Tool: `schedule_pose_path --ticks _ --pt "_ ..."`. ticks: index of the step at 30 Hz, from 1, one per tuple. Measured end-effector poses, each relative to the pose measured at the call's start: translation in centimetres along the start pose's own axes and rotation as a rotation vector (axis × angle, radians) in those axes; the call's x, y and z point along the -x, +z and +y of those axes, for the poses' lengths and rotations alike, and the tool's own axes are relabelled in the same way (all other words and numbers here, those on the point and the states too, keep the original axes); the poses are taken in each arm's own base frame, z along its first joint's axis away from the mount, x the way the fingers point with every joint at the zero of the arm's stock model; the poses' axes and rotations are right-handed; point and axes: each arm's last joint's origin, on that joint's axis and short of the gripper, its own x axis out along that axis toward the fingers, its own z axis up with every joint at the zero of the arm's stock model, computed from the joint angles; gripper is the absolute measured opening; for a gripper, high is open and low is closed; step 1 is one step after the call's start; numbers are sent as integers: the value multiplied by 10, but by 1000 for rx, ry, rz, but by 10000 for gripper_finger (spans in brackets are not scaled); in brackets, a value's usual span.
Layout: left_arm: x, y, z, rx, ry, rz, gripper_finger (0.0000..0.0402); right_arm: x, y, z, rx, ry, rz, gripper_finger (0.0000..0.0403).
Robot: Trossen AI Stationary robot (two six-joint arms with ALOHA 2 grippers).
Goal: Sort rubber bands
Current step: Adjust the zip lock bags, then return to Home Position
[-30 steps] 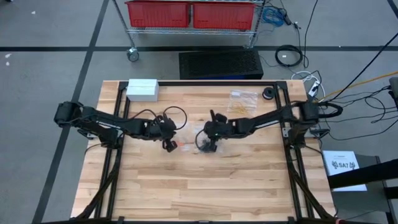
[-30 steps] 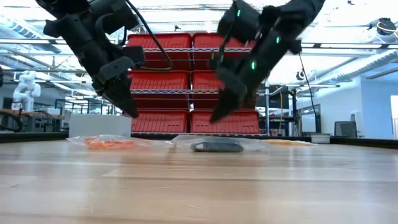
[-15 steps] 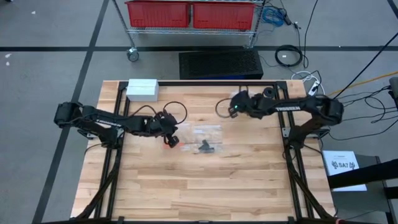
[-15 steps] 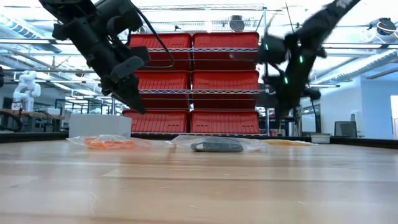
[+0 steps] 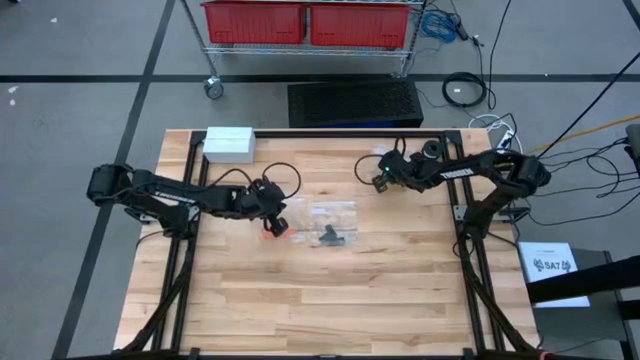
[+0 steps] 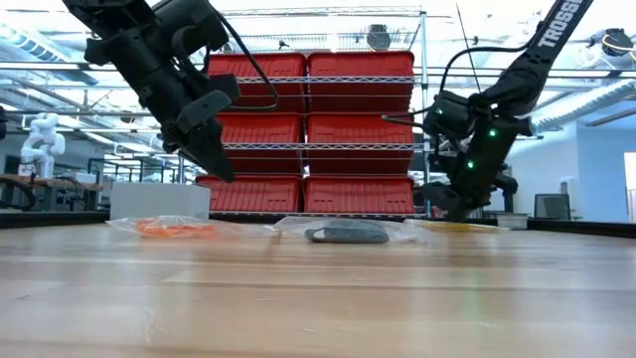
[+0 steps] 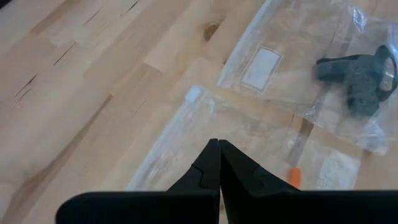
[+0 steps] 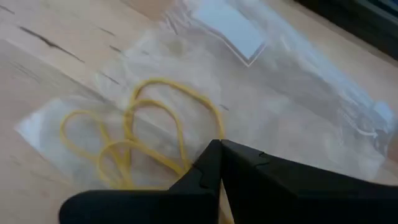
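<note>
The right claw (image 8: 219,144), closed and empty, hangs just above yellow rubber bands (image 8: 134,140) inside a clear bag (image 8: 280,112); the left claw (image 7: 217,144), closed, hovers over another bag (image 7: 261,134) on the counter (image 5: 330,300).

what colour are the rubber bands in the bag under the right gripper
Yellow. The rubber bands show best in the right wrist view, lying in a clear bag.

The wooden table (image 5: 330,290) carries clear plastic bags (image 5: 333,212).
</note>
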Motion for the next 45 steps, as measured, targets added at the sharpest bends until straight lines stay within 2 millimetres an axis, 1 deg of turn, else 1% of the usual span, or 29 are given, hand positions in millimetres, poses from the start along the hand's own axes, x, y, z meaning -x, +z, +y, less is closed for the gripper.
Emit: schedule_pose_path --ticks 3,5,9,13,17,20,23,26,33,36,38,41,45 --pt "0 0 0 -1 8 -4 4 0 -9 1 -5 12 16 0" --pt "0 0 0 -2 9 -4 4 6 -17 7 2 44 32 0" --pt "0 0 0 -7 10 -6 4 25 -32 25 55 122 87 0" --pt "0 0 0 -12 11 -6 4 50 -53 39 110 164 150 0" --pt "0 0 0 -23 10 -8 4 74 -74 44 128 173 214 0" --pt "0 0 0 -23 9 -9 4 90 -87 49 130 203 226 0" --pt "0 1 0 -24 8 -11 4 102 -97 55 134 247 226 0" --pt "0 3 -1 -22 -2 -38 4 108 -104 58 135 270 228 0" --pt "0 6 -3 -32 -29 -57 4 112 -108 61 129 262 191 0" --pt "0 8 -3 -30 -31 -79 4 116 -104 62 138 263 160 1" --pt "2 11 -4 -38 -28 -113 4 123 -97 64 158 294 125 4" --pt "13 18 -3 -50 -42 -183 4 136 -86 63 200 342 83 9" --pt "39 25 3 -65 -43 -274 4 156 -74 55 260 406 -23 9"
